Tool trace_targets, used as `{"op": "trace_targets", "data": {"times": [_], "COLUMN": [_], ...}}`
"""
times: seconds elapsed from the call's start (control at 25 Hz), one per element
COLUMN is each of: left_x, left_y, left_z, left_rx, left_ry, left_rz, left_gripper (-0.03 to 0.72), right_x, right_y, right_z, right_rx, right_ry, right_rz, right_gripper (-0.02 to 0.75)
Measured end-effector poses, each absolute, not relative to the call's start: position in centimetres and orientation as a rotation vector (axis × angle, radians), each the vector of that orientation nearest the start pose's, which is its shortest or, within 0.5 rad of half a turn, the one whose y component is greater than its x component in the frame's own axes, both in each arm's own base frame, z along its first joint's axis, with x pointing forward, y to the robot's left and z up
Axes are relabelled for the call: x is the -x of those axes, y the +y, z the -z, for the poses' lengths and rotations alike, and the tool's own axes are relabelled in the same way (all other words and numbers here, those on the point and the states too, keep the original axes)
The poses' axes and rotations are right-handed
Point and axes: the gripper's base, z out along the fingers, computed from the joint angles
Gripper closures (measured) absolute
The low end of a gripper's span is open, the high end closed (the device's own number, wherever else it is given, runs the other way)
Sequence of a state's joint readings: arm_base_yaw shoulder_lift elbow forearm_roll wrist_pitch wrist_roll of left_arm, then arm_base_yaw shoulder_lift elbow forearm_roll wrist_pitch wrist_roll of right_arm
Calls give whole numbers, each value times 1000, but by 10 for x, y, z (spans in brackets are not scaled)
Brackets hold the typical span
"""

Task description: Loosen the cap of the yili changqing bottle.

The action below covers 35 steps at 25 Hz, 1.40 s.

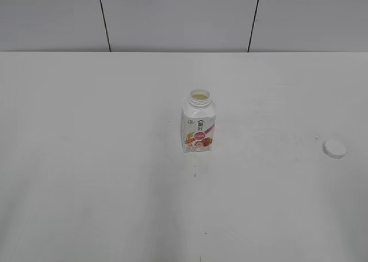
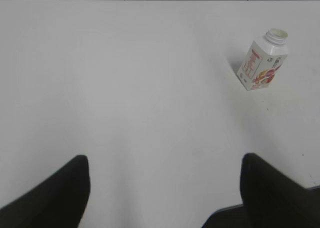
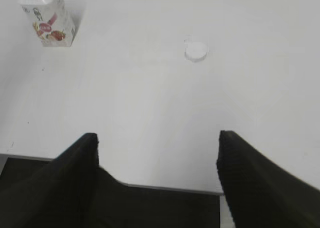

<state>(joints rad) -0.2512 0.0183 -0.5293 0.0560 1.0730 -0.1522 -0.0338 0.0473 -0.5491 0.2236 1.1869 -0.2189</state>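
The yili changqing bottle (image 1: 198, 126) stands upright at the middle of the white table with its threaded neck open and no cap on it. It also shows in the left wrist view (image 2: 263, 66) and in the right wrist view (image 3: 48, 19). The white cap (image 1: 334, 149) lies flat on the table far to the bottle's right, and shows in the right wrist view (image 3: 196, 51). My left gripper (image 2: 164, 163) is open and empty over bare table, well short of the bottle. My right gripper (image 3: 157, 138) is open and empty near the table's front edge. Neither gripper shows in the exterior view.
The white table (image 1: 86, 158) runs to a grey panelled wall (image 1: 172, 18) at the back. The table's front edge (image 3: 170, 189) lies just under my right gripper, with dark floor below it.
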Motion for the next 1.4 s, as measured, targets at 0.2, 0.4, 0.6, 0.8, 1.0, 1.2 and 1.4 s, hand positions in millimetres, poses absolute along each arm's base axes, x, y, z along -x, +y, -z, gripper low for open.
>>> {"op": "trace_targets", "data": {"times": [0.2, 0.4, 0.6, 0.8, 1.0, 1.2, 1.4], "left_x": [7, 7, 7, 7, 7, 8, 8], "left_y": [6, 6, 6, 6, 6, 6, 5], "left_z": [-283, -283, -283, -283, -283, -283, -283], "left_rx": [-96, -100, -100, -100, -100, -47, 48], "left_ry": [2018, 2017, 2017, 2017, 2017, 2017, 2015], "left_rz": [191, 189, 189, 189, 189, 152, 92], "left_gripper": [126, 126, 126, 126, 126, 126, 126], "right_x": [18, 17, 17, 13, 10, 10, 10], "right_y": [19, 19, 17, 12, 11, 10, 10], "right_z": [-282, -282, -282, -280, -278, -279, -279], "right_rx": [229, 228, 223, 211, 206, 205, 205], "right_ry": [2080, 2080, 2076, 2062, 2053, 2048, 2047], "right_rz": [-109, -108, -79, -10, 6, 10, 10], "right_gripper": [156, 156, 156, 156, 156, 156, 156]}}
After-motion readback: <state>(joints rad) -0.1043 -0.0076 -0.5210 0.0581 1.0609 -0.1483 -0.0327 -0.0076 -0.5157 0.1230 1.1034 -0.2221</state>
